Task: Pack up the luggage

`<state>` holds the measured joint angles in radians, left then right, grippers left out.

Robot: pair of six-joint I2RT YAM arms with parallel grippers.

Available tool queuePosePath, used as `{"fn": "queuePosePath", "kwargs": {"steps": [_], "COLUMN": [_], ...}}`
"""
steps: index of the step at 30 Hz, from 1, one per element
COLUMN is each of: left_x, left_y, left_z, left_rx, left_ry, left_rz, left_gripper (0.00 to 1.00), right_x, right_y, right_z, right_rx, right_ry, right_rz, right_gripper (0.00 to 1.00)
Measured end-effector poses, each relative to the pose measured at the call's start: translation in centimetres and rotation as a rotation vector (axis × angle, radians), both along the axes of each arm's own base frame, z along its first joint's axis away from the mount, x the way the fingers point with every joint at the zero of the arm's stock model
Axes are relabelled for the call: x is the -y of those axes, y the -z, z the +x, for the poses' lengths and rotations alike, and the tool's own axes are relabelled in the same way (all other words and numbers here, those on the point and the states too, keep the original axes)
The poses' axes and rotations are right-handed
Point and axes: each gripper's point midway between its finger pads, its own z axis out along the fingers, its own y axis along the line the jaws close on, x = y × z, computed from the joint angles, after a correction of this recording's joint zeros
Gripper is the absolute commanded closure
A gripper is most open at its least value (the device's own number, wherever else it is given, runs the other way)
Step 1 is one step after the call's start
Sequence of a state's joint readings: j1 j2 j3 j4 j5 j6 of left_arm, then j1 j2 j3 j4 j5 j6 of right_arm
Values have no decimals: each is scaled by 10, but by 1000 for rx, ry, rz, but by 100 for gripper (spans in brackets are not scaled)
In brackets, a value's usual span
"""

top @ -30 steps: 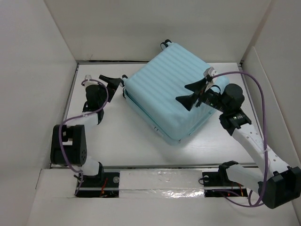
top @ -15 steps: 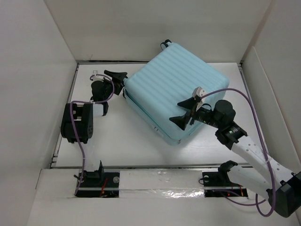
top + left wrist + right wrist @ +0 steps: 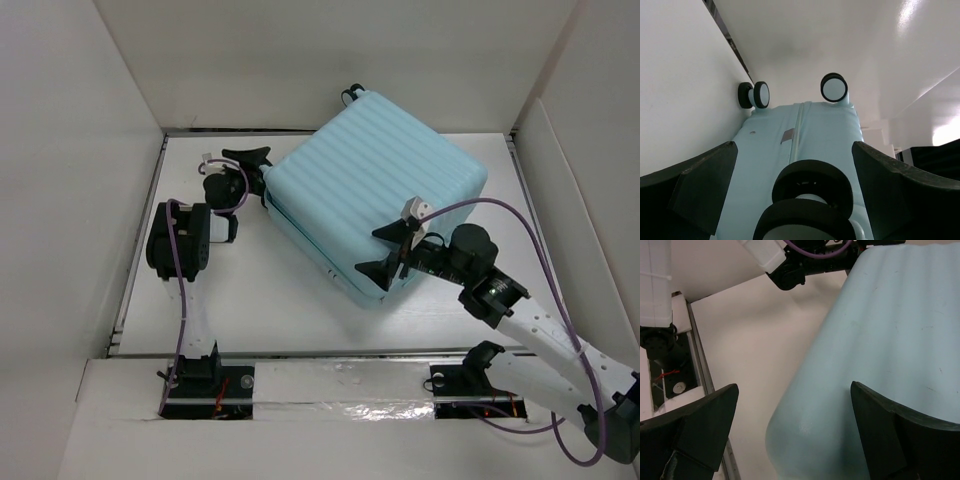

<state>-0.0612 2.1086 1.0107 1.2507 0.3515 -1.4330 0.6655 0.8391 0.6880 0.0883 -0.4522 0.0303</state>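
The luggage (image 3: 365, 195) is a pale aqua ribbed suitcase, closed, lying flat and turned at an angle at the middle back of the table. My left gripper (image 3: 255, 172) is open at its left corner, its jaws either side of a black-and-white wheel (image 3: 810, 200). The left wrist view also shows the wheeled end (image 3: 805, 132) and two far wheels (image 3: 754, 95). My right gripper (image 3: 380, 252) is open and empty above the suitcase's near corner. The right wrist view shows that rounded corner (image 3: 805, 430) between the open jaws of the gripper (image 3: 794, 390).
White walls close the table in at the back (image 3: 330, 60), left and right. The suitcase's far wheels (image 3: 350, 93) lie against the back wall. Bare white table (image 3: 270, 290) lies in front of the suitcase. The arm bases (image 3: 200, 385) stand at the near edge.
My right gripper has moved from over the suitcase's right side toward its near corner. My left arm has reached forward and brought its gripper closer to the suitcase's left corner wheel.
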Motion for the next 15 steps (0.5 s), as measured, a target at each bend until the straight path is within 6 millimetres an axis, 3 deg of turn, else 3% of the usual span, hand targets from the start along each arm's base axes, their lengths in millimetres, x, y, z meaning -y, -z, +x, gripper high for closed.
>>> {"fn": "queuePosePath", "kwargs": {"steps": [7, 15], "left_x": [-5, -2], "left_y": [-16, -60], "left_z": [4, -1], "left_rx": [28, 102], "left_ry": [-22, -23], "left_rz": [-26, -19], "left_gripper": [1, 5], "right_x": [5, 17], "right_y": [-1, -4], "right_z": [-4, -10], "right_rx": [-1, 16], "right_ry": [25, 62], "right_rz": [-6, -2], "right_gripper": [0, 0]}}
